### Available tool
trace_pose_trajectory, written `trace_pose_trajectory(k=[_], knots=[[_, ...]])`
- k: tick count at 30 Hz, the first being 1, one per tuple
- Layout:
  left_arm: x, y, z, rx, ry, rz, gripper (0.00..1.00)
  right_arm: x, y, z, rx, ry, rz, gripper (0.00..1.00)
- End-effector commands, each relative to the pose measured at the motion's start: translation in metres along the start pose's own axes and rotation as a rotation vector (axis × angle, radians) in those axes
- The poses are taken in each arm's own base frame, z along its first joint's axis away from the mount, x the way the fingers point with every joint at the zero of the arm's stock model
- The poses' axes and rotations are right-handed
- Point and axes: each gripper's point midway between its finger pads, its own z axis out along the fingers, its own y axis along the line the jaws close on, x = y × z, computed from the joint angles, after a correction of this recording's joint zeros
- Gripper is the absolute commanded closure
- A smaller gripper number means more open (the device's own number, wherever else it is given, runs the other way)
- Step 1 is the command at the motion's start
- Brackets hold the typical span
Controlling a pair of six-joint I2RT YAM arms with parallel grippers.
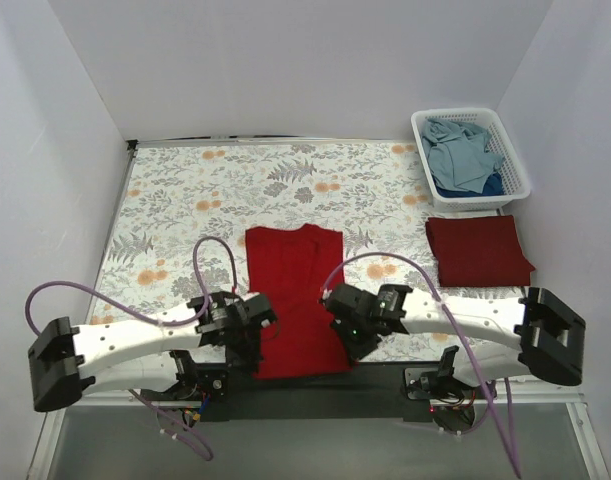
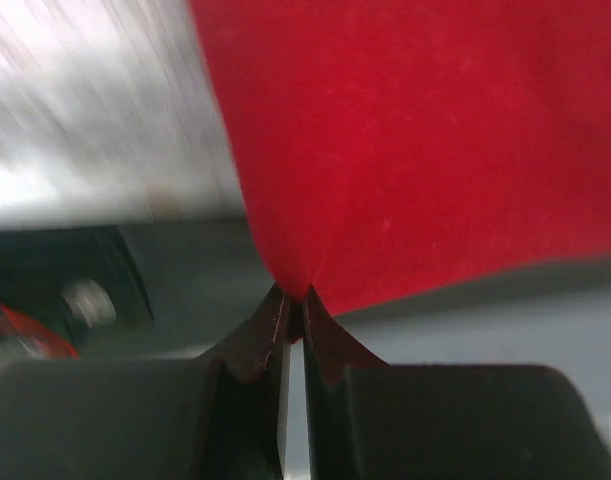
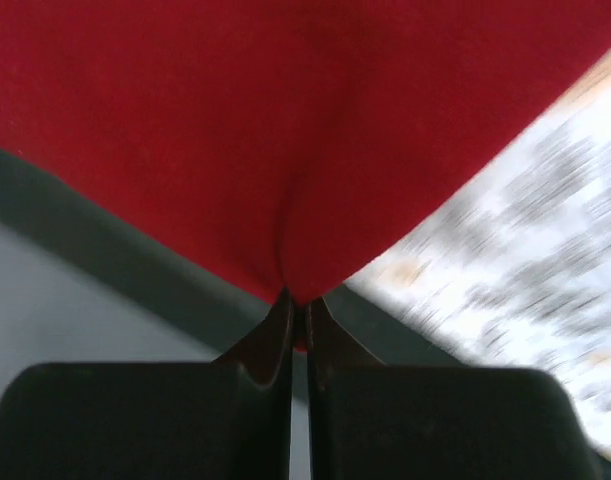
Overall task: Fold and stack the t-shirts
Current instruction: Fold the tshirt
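Two claws pinch the near corners of a bright red t-shirt

The left claw point(image 2: 295, 305) is squeezed tight on the near left corner of the bright red t-shirt point(image 1: 295, 290); the cloth pulls up into a small point between its tips; the t-shirt lies flat in the middle of the flowery worktop point(image 1: 185, 190), folded into a long narrow shape with its sleeves tucked in, its neck at the far end and its near edge over the dark strip by the arms; the right claw point(image 3: 293, 300) is squeezed tight on the near right corner, with a soft crease running up from it; further right a maroon t-shirt point(image 1: 477, 250) lies folded in a neat square; behind it blue t-shirts point(image 1: 460, 150) are bunched up in the white basket point(image 1: 475, 200).
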Motion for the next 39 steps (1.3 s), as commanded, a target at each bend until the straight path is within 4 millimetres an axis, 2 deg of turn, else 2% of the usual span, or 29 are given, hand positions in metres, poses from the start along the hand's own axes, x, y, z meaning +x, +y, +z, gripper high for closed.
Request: trace_pose_trajectory(k=[1,2,3,5,6,7,8,10,11,13,14,15,16,17,19,22,23,24,26,27,29,30,32,33,34,35,36,37,39], knots=[[0.072,0.019,-0.021,-0.046,0.181,-0.162,1.00,0.072,0.013,-0.012,-0.035,0.171,0.085,0.99],[0.083,0.018,-0.028,-0.029,0.193,-0.132,1.00,0.083,0.018,-0.014,-0.057,0.199,0.070,0.99],[0.082,0.016,-0.032,-0.023,0.179,-0.141,1.00,0.086,0.019,-0.016,-0.068,0.204,0.073,0.99],[0.073,0.013,-0.041,-0.016,0.135,-0.161,1.00,0.074,0.021,-0.025,-0.075,0.146,0.073,0.99],[0.058,0.002,-0.053,0.024,0.066,-0.170,1.00,0.069,0.020,-0.031,-0.068,0.138,0.068,0.99],[0.048,0.000,-0.057,0.032,0.018,-0.157,1.00,0.051,0.027,-0.044,-0.089,0.093,0.039,0.99],[0.035,-0.004,-0.062,0.040,-0.010,-0.183,1.00,0.036,0.022,-0.050,-0.076,0.057,0.053,0.99],[0.014,-0.011,-0.071,0.066,-0.050,-0.139,1.00,0.019,0.017,-0.064,-0.044,0.033,0.048,0.99],[-0.004,-0.012,-0.072,0.079,-0.075,-0.178,1.00,-0.006,0.017,-0.079,-0.051,-0.034,0.032,0.99],[-0.027,-0.019,-0.079,0.109,-0.127,-0.185,1.00,-0.026,0.012,-0.087,-0.050,-0.067,0.031,0.99],[-0.044,-0.019,-0.082,0.123,-0.165,-0.186,1.00,-0.047,0.010,-0.099,-0.062,-0.119,0.028,0.99],[-0.053,-0.022,-0.085,0.135,-0.183,-0.189,1.00,-0.056,0.006,-0.099,-0.055,-0.121,0.027,0.99],[-0.071,-0.025,-0.089,0.143,-0.212,-0.210,1.00,-0.068,0.000,-0.104,-0.052,-0.144,0.042,0.99],[-0.081,-0.027,-0.091,0.147,-0.233,-0.183,1.00,-0.081,0.003,-0.113,-0.068,-0.171,0.033,0.99],[-0.109,-0.032,-0.097,0.156,-0.281,-0.203,1.00,-0.099,-0.004,-0.114,-0.072,-0.177,0.031,0.99],[-0.139,-0.035,-0.105,0.172,-0.330,-0.181,1.00,-0.126,-0.007,-0.117,-0.083,-0.194,0.013,0.99],[-0.159,-0.037,-0.108,0.183,-0.357,-0.203,1.00,-0.136,-0.012,-0.121,-0.088,-0.208,0.027,0.99],[-0.168,-0.038,-0.111,0.196,-0.365,-0.186,1.00,-0.148,-0.013,-0.122,-0.095,-0.214,0.029,0.99],[-0.193,-0.034,-0.111,0.192,-0.386,-0.213,1.00,-0.165,-0.019,-0.128,-0.111,-0.238,0.029,0.99],[-0.204,-0.036,-0.117,0.211,-0.403,-0.213,1.00,-0.172,-0.024,-0.121,-0.105,-0.223,0.038,0.99],[-0.224,-0.029,-0.116,0.209,-0.420,-0.226,1.00,-0.194,-0.031,-0.130,-0.115,-0.262,0.030,0.99],[-0.231,-0.028,-0.110,0.198,-0.412,-0.230,1.00,-0.202,-0.037,-0.122,-0.113,-0.247,0.036,0.99],[-0.245,-0.019,-0.104,0.191,-0.428,-0.255,1.00,-0.218,-0.047,-0.122,-0.109,-0.264,0.030,0.99],[-0.251,-0.015,-0.096,0.180,-0.424,-0.266,1.00,-0.222,-0.055,-0.108,-0.099,-0.231,0.038,0.99],[-0.248,-0.016,-0.086,0.204,-0.387,-0.270,1.00,-0.226,-0.061,-0.103,-0.095,-0.224,0.039,0.99],[-0.256,-0.008,-0.075,0.198,-0.388,-0.290,1.00,-0.233,-0.072,-0.093,-0.089,-0.207,0.050,0.99],[-0.263,-0.009,-0.077,0.213,-0.408,-0.294,1.00,-0.236,-0.078,-0.086,-0.083,-0.197,0.055,0.99],[-0.272,-0.005,-0.066,0.210,-0.408,-0.304,1.00,-0.241,-0.088,-0.082,-0.075,-0.201,0.068,0.99],[-0.282,-0.006,-0.059,0.218,-0.423,-0.289,1.00,-0.246,-0.102,-0.069,-0.051,-0.187,0.090,0.99]])
